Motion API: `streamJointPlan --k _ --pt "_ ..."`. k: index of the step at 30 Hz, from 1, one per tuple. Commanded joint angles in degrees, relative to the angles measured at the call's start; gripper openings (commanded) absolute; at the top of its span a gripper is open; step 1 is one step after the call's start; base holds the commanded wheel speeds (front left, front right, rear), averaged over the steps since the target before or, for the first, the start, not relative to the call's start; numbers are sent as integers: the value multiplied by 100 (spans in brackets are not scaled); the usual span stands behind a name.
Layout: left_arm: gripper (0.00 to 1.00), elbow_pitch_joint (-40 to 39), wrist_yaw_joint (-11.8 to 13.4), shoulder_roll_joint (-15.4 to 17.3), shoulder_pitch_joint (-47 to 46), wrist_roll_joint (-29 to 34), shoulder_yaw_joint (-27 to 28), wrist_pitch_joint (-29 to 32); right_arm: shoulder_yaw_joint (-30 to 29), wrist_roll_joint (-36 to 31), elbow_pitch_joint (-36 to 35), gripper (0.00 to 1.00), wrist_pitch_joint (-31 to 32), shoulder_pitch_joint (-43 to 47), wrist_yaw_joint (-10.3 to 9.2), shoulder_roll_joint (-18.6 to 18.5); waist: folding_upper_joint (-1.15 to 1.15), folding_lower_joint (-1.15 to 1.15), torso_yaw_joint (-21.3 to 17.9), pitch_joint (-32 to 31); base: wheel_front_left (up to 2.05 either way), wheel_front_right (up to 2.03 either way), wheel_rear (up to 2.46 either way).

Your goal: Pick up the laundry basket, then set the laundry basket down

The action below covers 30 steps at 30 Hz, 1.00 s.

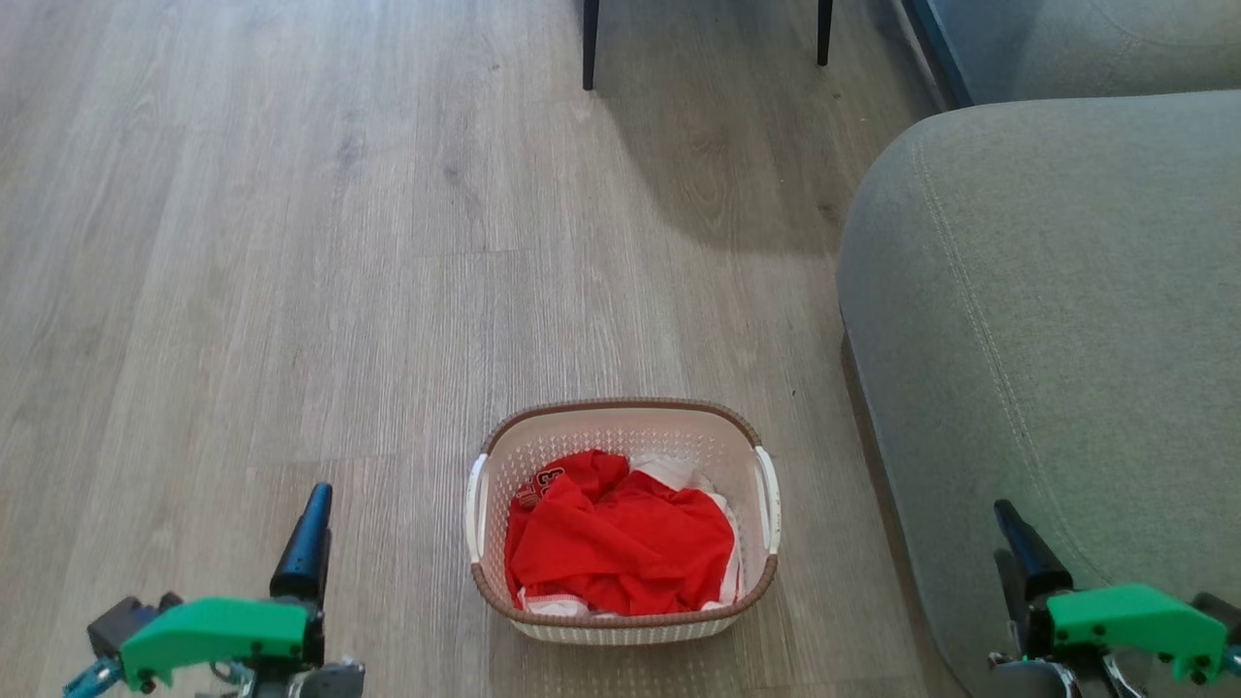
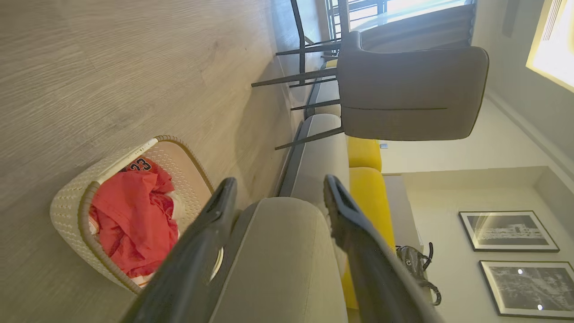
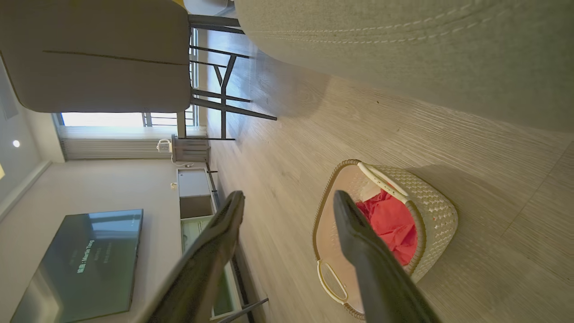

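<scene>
Laundry basket [image 1: 601, 438], small cream-white perforated plastic, rounded-rectangular, brown woven-look rim, two white side handles: stands upright on pale grey-brown wood-look plank floor [image 1: 291, 242]. Nothing is touching it. Inside the basket is a crumpled red fabric garment [image 1: 620, 543] with a number print, with white cloth [image 1: 669, 472] under it and behind it.

Left gripper [image 2: 280, 181], two long dark fingers on a green mount: off to the basket's left, clear of it, fingers spread wide, nothing between them. Right gripper [image 3: 289, 195], same build: off to the basket's right, clear of it, fingers spread wide, also empty.

Room, all relative to the basket:
- Grey-green fabric sofa with stitched seams [image 1: 1047, 291] is close on the right, a narrow strip of floor between.
- Grey upholstered chair on thin dark metal legs [image 2: 408, 94] is well beyond it, casting a shadow on the planks.
- Yellow cushions [image 2: 365, 152] lie on the sofa further along, past the basket.
- Two dark-framed monochrome pictures [image 2: 509, 231] hang on the pale wall on the basket's sofa side.
- Flat black television screen [image 3: 80, 260] is on the wall on the opposite side, with a low cabinet [image 3: 195, 197] near it.
- Bright window with railings [image 3: 103, 119] is far beyond the basket.
</scene>
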Motion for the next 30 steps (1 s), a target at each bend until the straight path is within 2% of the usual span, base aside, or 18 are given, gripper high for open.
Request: streamJointPlan --k 1,17,30 --pt "100 -263 34 52 -281 211 -3 -82 66 -171 -241 100 -66 -232 -2 -42 0 0 1 -2 0 0 0" --pt "100 -527 208 58 -269 1898 -281 -350 334 -1784 -625 100 -335 -209 -3 -55 0 0 6 -24 0 0 0" --pt "100 -689 406 130 -177 3023 -437 -551 519 -2661 -767 100 -535 -182 -4 -64 0 0 6 -37 0 0 0"
